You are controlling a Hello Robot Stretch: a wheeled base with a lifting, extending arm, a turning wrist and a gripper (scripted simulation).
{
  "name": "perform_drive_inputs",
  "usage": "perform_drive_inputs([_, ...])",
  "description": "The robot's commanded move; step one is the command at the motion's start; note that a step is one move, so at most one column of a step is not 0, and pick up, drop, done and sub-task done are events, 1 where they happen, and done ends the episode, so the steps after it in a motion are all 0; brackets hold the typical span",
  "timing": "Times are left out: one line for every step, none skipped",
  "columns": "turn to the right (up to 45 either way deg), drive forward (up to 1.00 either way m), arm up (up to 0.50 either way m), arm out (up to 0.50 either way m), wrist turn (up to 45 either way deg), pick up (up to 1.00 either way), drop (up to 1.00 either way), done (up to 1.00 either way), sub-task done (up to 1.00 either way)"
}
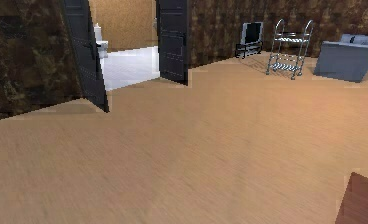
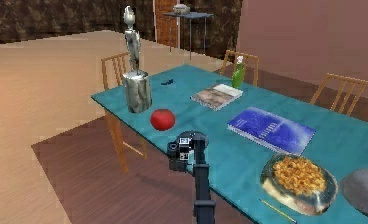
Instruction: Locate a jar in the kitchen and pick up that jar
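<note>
My gripper [image 2: 182, 152] shows as a dark body at the end of the arm bar, at the near edge of a teal table [image 2: 332, 140]. The tabletop lies right behind its far end, so I cannot tell whether it holds anything. A round red thing [image 2: 163, 119] lies on the table just up and left of the gripper. Farther left on the table stands a grey metal cylinder [image 2: 139, 92] with a slim silver statue [image 2: 131, 40] rising from it. A green bottle [image 2: 238, 73] stands at the table's far edge.
A magazine [image 2: 216, 96], a blue book [image 2: 271, 128] and a bowl of food [image 2: 298, 180] lie on the table, with wooden chairs [image 2: 342, 92] around it. In the forward view, dark doors [image 1: 173, 40] frame a doorway into a white room [image 1: 127, 62]. A wire cart [image 1: 289, 50], TV [image 1: 250, 34] and sofa [image 1: 346, 58] stand at the right across bare wood floor.
</note>
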Motion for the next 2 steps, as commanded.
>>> perform_drive_inputs([0.0,0.0,0.1,0.0,0.0,0.0,0.0,0.0,0.0])
perform_drive_inputs([0.0,0.0,0.0,0.0,0.0,0.0,0.0,1.0,0.0])
